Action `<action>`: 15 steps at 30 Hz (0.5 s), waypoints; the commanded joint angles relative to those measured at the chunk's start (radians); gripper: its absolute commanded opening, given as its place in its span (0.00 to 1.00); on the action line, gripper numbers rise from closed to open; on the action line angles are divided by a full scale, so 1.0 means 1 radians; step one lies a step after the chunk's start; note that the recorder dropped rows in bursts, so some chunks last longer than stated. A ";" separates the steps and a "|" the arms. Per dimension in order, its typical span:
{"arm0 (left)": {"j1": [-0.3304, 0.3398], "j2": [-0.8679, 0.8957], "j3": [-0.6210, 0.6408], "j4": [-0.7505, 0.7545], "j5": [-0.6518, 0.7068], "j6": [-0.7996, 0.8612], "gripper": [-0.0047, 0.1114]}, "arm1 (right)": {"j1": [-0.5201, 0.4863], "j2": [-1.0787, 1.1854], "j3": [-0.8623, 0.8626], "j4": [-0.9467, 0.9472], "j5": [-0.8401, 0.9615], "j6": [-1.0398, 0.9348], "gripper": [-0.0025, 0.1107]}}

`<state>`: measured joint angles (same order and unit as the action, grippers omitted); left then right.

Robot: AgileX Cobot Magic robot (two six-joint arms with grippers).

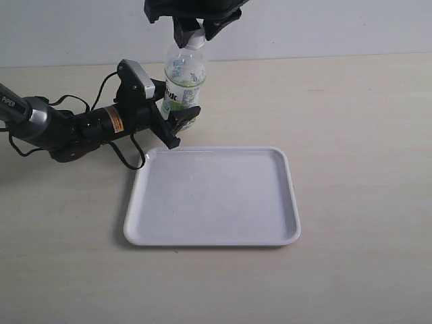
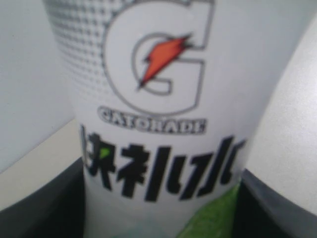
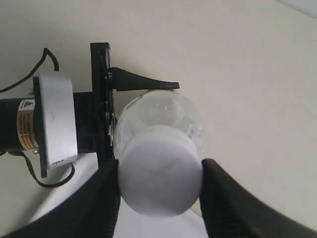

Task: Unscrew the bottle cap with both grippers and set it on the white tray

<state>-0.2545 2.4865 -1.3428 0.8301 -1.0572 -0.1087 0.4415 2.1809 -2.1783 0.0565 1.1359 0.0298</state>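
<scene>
The bottle (image 1: pixel 183 77) stands upright on the table just behind the white tray (image 1: pixel 212 202). My left gripper (image 1: pixel 177 120) comes in from the left, low and level, and is shut on the bottle's lower body. Its label (image 2: pixel 158 99) fills the left wrist view, with a black finger (image 2: pixel 44 208) on either side. From above, my right gripper (image 1: pixel 196 30) is shut on the bottle cap (image 1: pixel 195 42). In the right wrist view the white cap (image 3: pixel 159 171) sits between two black fingers (image 3: pixel 99 203), both touching it, still on top of the bottle (image 3: pixel 158 114).
The left arm, its cables (image 1: pixel 128 155) and its grey-silver wrist block (image 3: pixel 54 119) are low over the table left of the tray. The tray's far left corner is right beside the left gripper's fingers. Beige tabletop (image 1: pixel 358 135) stretches to the right.
</scene>
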 commanded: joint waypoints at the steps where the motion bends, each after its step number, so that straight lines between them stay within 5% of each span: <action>1: -0.006 0.000 0.008 0.023 0.036 -0.006 0.04 | 0.000 -0.003 -0.004 -0.004 -0.011 -0.256 0.02; 8: -0.006 0.000 0.008 0.023 0.036 -0.006 0.04 | 0.000 -0.003 -0.004 0.021 -0.013 -0.820 0.02; 15: -0.006 0.000 0.008 0.023 0.036 -0.006 0.04 | 0.000 -0.003 -0.004 0.050 -0.042 -1.115 0.02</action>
<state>-0.2545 2.4865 -1.3428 0.8320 -1.0586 -0.1106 0.4415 2.1809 -2.1783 0.0959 1.1295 -0.9667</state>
